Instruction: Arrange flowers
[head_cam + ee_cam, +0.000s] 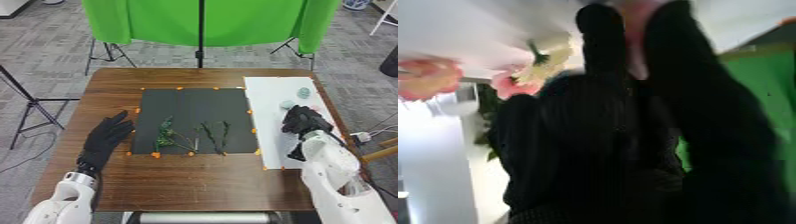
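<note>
Since the pink flower (636, 37) looks light, soft-petalled and easily crushed, I want little squeeze where my right hand (306, 120) pinches it over the white sheet (274, 100); its base should bear gripping better.

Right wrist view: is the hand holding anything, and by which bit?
Something pink shows at the right hand, but whether it's held can't be told.

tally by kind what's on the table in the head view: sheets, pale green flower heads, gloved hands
black sheet: 1
white sheet: 1
pale green flower heads: 2 visible
gloved hands: 2 (left hand, right hand)
total: 6
</note>
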